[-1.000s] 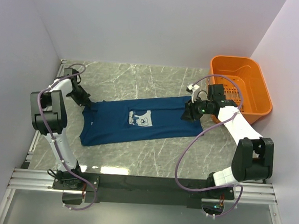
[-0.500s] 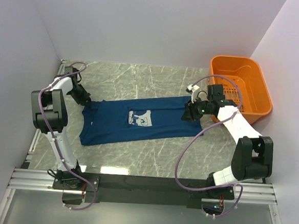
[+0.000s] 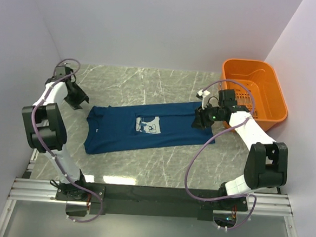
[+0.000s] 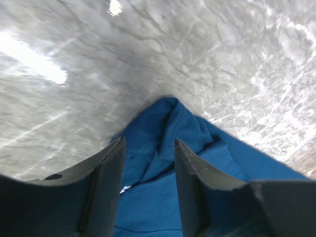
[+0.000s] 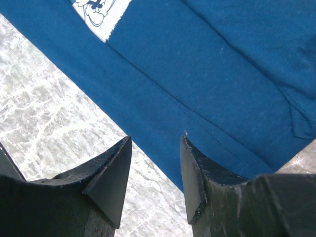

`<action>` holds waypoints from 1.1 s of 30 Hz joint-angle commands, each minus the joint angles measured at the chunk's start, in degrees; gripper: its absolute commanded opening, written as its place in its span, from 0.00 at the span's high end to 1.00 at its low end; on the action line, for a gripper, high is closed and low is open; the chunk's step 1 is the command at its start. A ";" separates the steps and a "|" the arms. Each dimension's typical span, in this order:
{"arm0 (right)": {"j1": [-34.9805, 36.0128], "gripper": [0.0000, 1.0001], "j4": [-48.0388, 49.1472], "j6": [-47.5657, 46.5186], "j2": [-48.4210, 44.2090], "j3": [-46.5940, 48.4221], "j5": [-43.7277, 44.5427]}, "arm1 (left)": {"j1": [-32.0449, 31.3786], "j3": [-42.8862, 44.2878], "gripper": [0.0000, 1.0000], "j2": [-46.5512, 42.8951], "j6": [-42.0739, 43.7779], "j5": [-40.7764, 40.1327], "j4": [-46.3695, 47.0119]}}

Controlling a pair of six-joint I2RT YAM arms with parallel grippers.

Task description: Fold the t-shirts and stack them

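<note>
The grey marble-patterned worktop (image 3: pixel 144 166) carries both arms at its near edge. In the middle of it lies the dark teal-blue short-sleeved cotton t-shirt (image 3: pixel 173 131). It is spread flat as one long shape that runs from the left side toward the right side. Its pale grey rectangular print (image 3: pixel 148 125) faces up.

The right gripper (image 3: pixel 198 121) hangs over the right end of the shirt. In the right wrist view its jaws stand apart and nothing is between them. Beyond them one sees the blue cloth, its stitched edge and a piece of bare worktop.

A little farther, the left gripper (image 3: pixel 80 102) is close to the left edge of the worktop, just beside the far left corner of the shirt and not touching it. In the left wrist view its jaws are open and hold nothing. A pointed, wrinkled corner of the shirt rests on the worktop beyond the gap.

The orange plastic basket (image 3: pixel 248 62) stands at the far right corner, apart from the shirt.
</note>
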 commanded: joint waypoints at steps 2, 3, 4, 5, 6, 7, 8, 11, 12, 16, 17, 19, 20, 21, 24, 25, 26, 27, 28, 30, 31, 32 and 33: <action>0.24 0.49 1.14 0.83 -0.17 1.40 -0.42 | 1.07 -1.96 0.50 -1.14 2.49 3.99 1.01; 0.16 0.49 1.14 0.83 0.00 1.32 -0.42 | 1.07 -2.05 0.49 -0.60 3.20 6.10 0.93; 0.16 0.49 1.06 0.83 0.09 1.40 -0.42 | 0.98 -2.23 0.48 0.01 4.51 7.25 0.93; 0.24 0.49 1.05 0.74 0.27 1.40 -0.59 | 1.07 -2.40 0.48 1.15 5.39 8.48 1.28; 0.16 0.49 0.97 0.74 0.35 1.49 -0.51 | 1.07 -2.40 0.41 1.59 6.01 10.14 1.37; 0.24 0.49 0.97 0.74 0.36 1.49 -0.51 | 1.07 -2.32 0.36 2.03 7.58 11.12 1.63; 0.16 0.49 0.97 0.66 0.53 1.49 -0.59 | 1.07 -2.14 0.32 2.99 8.21 11.82 1.89; 0.24 0.49 1.05 0.92 0.53 1.40 -0.42 | 1.07 -0.82 0.30 5.11 9.97 12.44 1.98; 0.24 0.49 0.97 0.92 0.62 1.40 -0.42 | 1.07 -0.56 0.27 5.64 10.32 12.44 2.07; 0.24 0.49 1.14 0.92 0.44 0.97 -0.16 | 1.07 1.90 0.27 8.80 11.90 12.18 0.84; 0.24 0.49 1.06 0.83 0.36 0.96 -0.07 | 1.07 2.16 0.29 9.85 11.99 12.36 0.49; 0.16 0.49 1.06 0.74 0.53 0.96 0.19 | 0.98 2.34 0.31 10.47 12.34 12.79 0.23; 0.24 0.49 1.14 0.83 0.44 0.96 0.28 | 0.98 2.17 0.34 10.39 12.34 12.88 0.22; 0.24 0.49 1.14 0.92 0.53 1.05 0.28 | 0.98 1.99 0.35 10.30 12.26 12.80 0.05; 0.24 0.49 1.23 0.92 0.88 1.05 0.28 | 0.98 1.20 0.44 10.21 12.26 12.89 -0.04; 0.16 0.49 1.23 1.00 1.06 1.23 0.28 | 0.98 0.94 0.47 10.30 12.43 13.06 -0.13; 0.16 0.49 1.23 1.01 1.23 1.32 0.20 | 1.07 1.02 0.54 10.56 12.43 13.15 -0.21; 0.24 0.49 1.14 0.92 1.50 1.32 0.20 | 0.98 1.11 0.60 10.65 12.43 12.97 -0.30; 0.16 0.49 1.06 1.00 1.50 1.58 0.20 | 0.98 1.37 0.68 10.83 12.26 12.89 -0.39; 0.16 0.49 1.05 1.00 1.85 1.75 0.02 | 0.98 2.25 0.83 11.53 12.17 13.06 -0.83; 0.16 0.49 1.05 1.01 1.94 1.76 0.02 | 0.89 2.60 0.84 12.14 12.17 13.06 -0.92; 0.24 0.49 1.05 1.01 1.94 1.84 -0.07 | 0.89 2.96 0.85 12.32 12.17 12.97 -1.09; 0.16 0.49 1.14 1.01 1.94 1.84 -0.15 | 0.98 3.39 0.85 12.58 12.26 12.89 -1.44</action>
